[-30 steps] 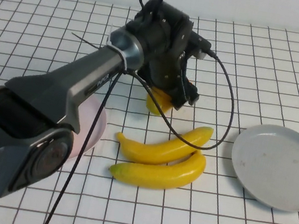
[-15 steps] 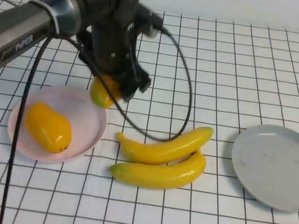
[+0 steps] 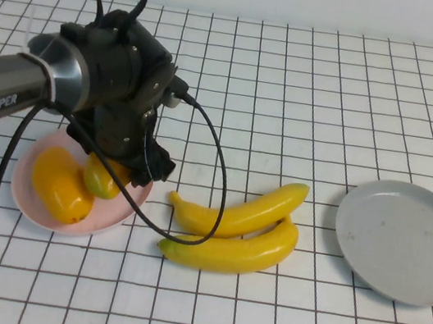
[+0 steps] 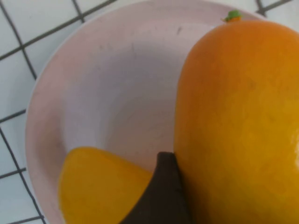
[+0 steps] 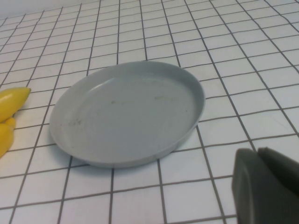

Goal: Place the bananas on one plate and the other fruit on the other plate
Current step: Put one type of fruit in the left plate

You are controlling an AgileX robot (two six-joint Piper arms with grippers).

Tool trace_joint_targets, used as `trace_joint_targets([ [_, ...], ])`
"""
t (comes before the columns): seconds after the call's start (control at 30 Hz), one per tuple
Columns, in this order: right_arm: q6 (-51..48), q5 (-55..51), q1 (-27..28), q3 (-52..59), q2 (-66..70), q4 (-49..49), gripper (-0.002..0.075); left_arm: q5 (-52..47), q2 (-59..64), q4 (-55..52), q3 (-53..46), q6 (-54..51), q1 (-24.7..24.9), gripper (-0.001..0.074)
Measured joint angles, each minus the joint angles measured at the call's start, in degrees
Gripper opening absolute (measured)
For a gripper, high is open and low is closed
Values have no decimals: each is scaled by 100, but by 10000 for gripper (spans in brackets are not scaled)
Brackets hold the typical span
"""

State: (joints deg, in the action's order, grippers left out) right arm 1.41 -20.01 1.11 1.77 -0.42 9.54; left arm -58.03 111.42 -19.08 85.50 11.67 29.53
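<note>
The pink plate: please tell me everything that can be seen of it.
The pink plate is round, shallow and pale pink, with a raised rim and a smooth matte look, a few faint marks inside. It lies flat on the gridded table, left of the two bananas and apart from them. One orange-yellow mango lies in it. The left pincer hangs over it, gripping a second mango low over the plate; contact cannot be told.

Left arm (image 3: 13, 86): grey tube marked PIPER in white, silver collar, black wrist housing, looped black cable; right gripper (image 5: 267, 185): dark matt fingers
</note>
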Motion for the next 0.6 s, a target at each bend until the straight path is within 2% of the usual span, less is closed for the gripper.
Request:
trace_joint_targets([
  [0.6, 0, 0, 0, 0, 0, 0, -16, 79, -12, -115, -54, 343, 0, 561],
])
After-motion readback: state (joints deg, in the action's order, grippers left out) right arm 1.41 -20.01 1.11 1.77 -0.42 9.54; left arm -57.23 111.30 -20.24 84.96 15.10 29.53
